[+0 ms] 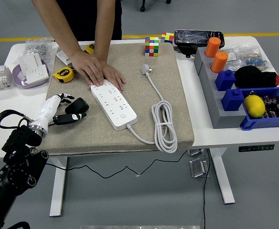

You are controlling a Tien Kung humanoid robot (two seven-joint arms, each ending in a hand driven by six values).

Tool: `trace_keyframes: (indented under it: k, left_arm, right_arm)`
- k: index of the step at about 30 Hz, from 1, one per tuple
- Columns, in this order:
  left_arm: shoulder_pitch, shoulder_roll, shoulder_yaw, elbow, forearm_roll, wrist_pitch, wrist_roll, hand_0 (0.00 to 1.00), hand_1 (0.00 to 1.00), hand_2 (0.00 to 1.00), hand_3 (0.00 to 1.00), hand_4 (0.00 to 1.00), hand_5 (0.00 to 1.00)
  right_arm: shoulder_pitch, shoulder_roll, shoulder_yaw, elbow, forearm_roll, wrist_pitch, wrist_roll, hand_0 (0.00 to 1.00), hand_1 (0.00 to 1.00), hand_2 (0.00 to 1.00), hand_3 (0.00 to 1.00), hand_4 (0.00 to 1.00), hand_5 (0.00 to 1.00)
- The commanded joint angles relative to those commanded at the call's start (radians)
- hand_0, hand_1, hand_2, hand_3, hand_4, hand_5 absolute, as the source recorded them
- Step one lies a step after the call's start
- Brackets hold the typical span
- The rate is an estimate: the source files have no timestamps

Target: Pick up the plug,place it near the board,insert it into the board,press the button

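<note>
**A:** One arm only is showing, coming in from the near left corner. Its left hand (53, 107) is hanging over the left edge of the mat (168, 57) covering the counter (1, 102). The right arm is not appearing at all, so the left is doing the work.

**B:** What is that hand doing?

**A:** Its fingers are curling round a black plug (76, 110), which is sticking out to the right of the palm. It looks to me like a grasp, though I am not seeing clearly how firmly it is gripping, or whether the plug is resting on the mat.

**B:** Which way is it needing to go, then?

**A:** To the right and slightly farther from the robot. The board (113, 105) is lying just beside the plug on that side, apart from it. Its long axis is running diagonally from far left to near right, with the sockets facing up. The button (123, 115) is sitting towards the near right end.

**B:** Is anything steadying the board?

**A:** Yes, the person's hands (101, 71) are pressing flat on its far left end. I am judging the middle sockets the easiest to reach.

**B:** And farther back?

**A:** The board's own cable (164, 126) is coiling to the right, and its white plug (145, 69) is lying well beyond on the mat.
</note>
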Motion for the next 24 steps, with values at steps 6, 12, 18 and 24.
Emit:
trace_keyframes:
  k: [6,12,18,24]
  left_arm:
    - [-0.004,0.000,-0.001,0.002,0.000,0.007,0.001,0.674,0.708,0.548,0.613,0.998,0.393]
    - [-0.003,0.000,0.001,0.000,0.000,0.006,0.002,0.664,0.702,0.533,0.598,0.998,0.345]
    - [0.001,0.000,0.007,0.000,0.000,0.004,0.003,0.646,0.701,0.526,0.583,0.998,0.339]
    - [0.005,0.000,0.008,0.001,0.000,0.007,0.003,0.639,0.687,0.490,0.551,0.998,0.318]
  right_arm:
    - [0.003,0.000,0.000,0.000,0.003,-0.002,0.003,0.809,0.775,0.759,0.783,0.998,0.959]
    - [0.002,-0.001,0.000,-0.001,0.003,-0.003,0.002,0.808,0.775,0.760,0.783,0.998,0.971]
    - [0.003,-0.004,-0.002,-0.001,0.005,-0.006,0.002,0.809,0.775,0.759,0.783,0.998,0.976]
    - [0.002,-0.004,-0.005,-0.001,0.007,-0.007,0.003,0.807,0.775,0.759,0.783,0.998,0.977]
